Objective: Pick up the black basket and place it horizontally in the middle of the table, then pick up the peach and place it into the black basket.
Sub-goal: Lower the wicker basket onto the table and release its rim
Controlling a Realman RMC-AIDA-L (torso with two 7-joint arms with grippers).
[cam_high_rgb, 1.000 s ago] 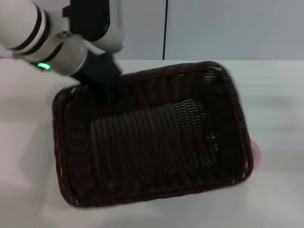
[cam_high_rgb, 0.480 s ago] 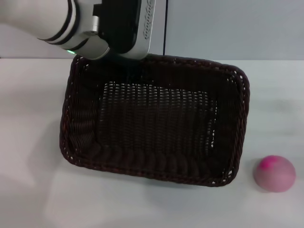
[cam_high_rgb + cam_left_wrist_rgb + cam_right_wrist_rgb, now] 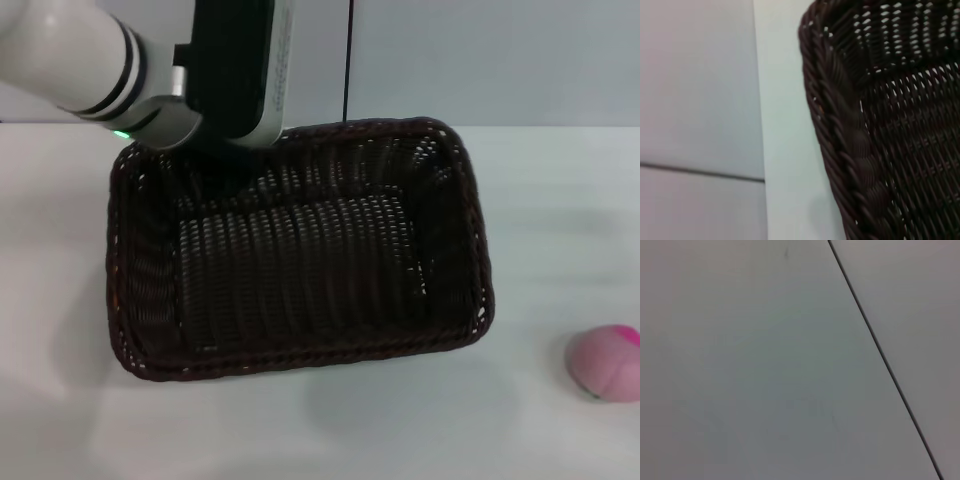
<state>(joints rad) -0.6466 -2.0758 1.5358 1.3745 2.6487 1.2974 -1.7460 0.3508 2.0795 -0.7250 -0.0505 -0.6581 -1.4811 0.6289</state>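
The black basket (image 3: 300, 265) lies lengthwise across the middle of the white table (image 3: 560, 200) in the head view, slightly tilted, with a shadow under its near edge. My left gripper (image 3: 226, 160) comes down from the far left and holds the basket's far rim near its left corner. Its fingertips are lost against the dark weave. The left wrist view shows the braided rim (image 3: 840, 130) close up. The pink peach (image 3: 605, 362) sits on the table to the right of the basket, apart from it, at the view's right edge. My right gripper is out of view.
A grey wall with a dark vertical seam (image 3: 347, 60) stands behind the table. The right wrist view shows only that grey panel and its seam (image 3: 880, 355). Bare tabletop lies between the basket and the peach.
The basket has swung round with my left arm and shifted left; its right end now sits farther from the peach. The peach, first hidden behind the basket, now lies uncovered.
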